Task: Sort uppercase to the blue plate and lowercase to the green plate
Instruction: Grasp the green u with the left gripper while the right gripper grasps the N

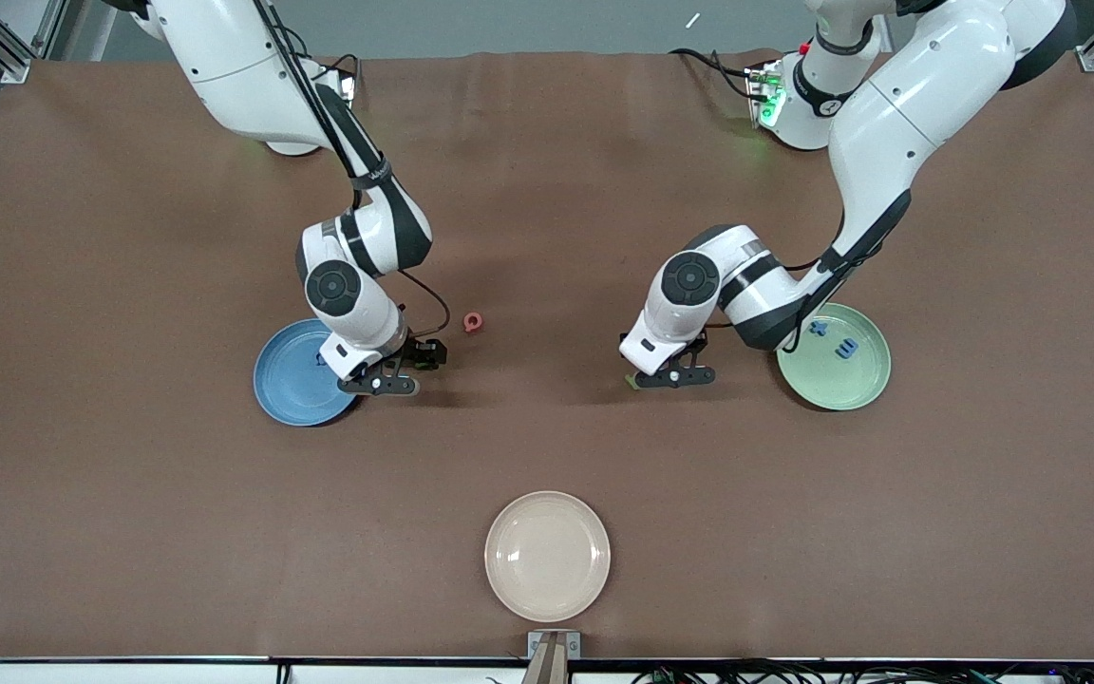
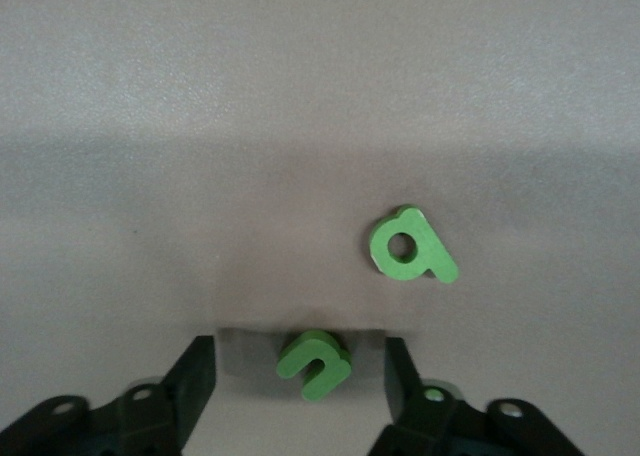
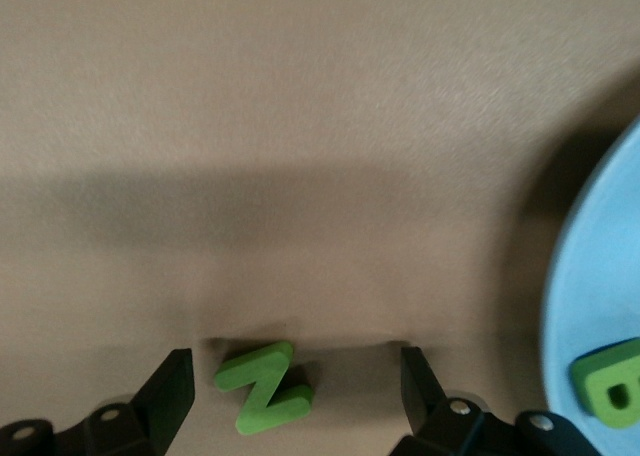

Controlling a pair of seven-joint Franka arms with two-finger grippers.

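Left gripper (image 1: pixel 672 378): you have it low over the brown table (image 1: pixel 547 446), just beside the pale mint-green round plate (image 1: pixel 818 388) on the side toward the right arm's end. In the left wrist view its fingers (image 2: pixel 195 381) stand apart around a small green foam lowercase letter, u or n (image 2: pixel 314 363), with gaps on both sides, so nothing is gripped.
Second green lowercase letter, q or b (image 2: pixel 410 247): flat on the table near the u or n, apart from it.
Green plate: two small blue foam letters (image 1: pixel 835 339) lie in it.
Right gripper (image 1: pixel 387 378): low at the mid-blue round plate's (image 1: pixel 291 394) edge, jaws wide around a green foam capital N (image 3: pixel 263 387), not touching it.
Blue plate: a green capital B (image 3: pixel 612 381) lies in it.
Pinkish-red foam Q (image 1: pixel 473 322): on the table, near the blue plate, toward the left arm's end.
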